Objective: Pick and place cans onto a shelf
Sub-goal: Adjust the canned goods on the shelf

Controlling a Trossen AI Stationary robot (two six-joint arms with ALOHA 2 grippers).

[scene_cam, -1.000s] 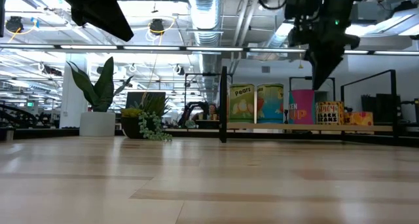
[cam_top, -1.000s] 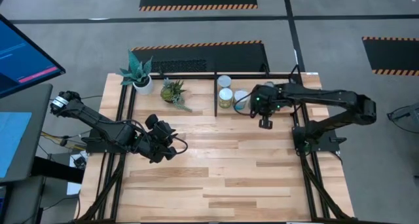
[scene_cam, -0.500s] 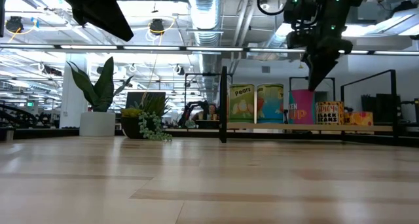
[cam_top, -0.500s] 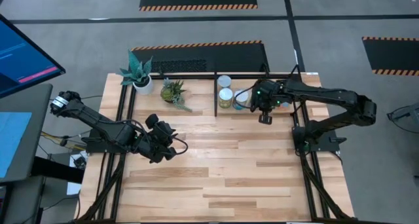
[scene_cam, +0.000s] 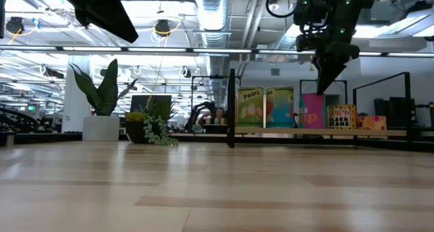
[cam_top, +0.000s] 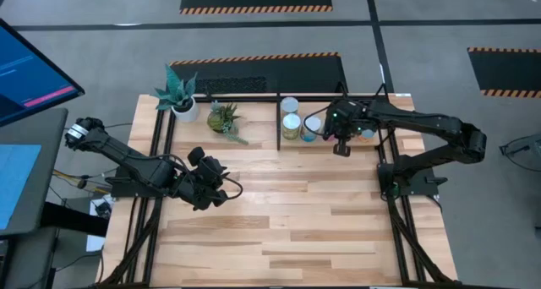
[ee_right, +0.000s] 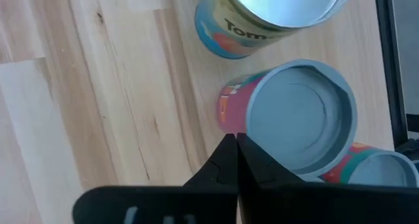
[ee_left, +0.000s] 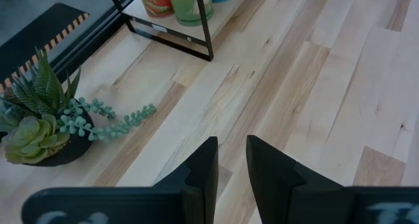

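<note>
Two cans [scene_cam: 264, 107] on the shelf [scene_cam: 319, 132] read "Pears" and, perhaps, "Tom…"; right gripper [ee_right: 234, 160] hovers above, fingers closed, empty; left gripper [ee_left: 230, 160] slightly parted, empty.

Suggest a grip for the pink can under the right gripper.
Grip the pink can across its round side wall, coming straight down from above. It stands upright with neighbours close beside it, so probably the open gaps suit the fingers best. The right gripper, shut, must open first.

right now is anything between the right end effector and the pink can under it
Nothing visible. The right end effector, fingers shut, hangs just above the pink can; a blue can stands beside it, not between.
</note>
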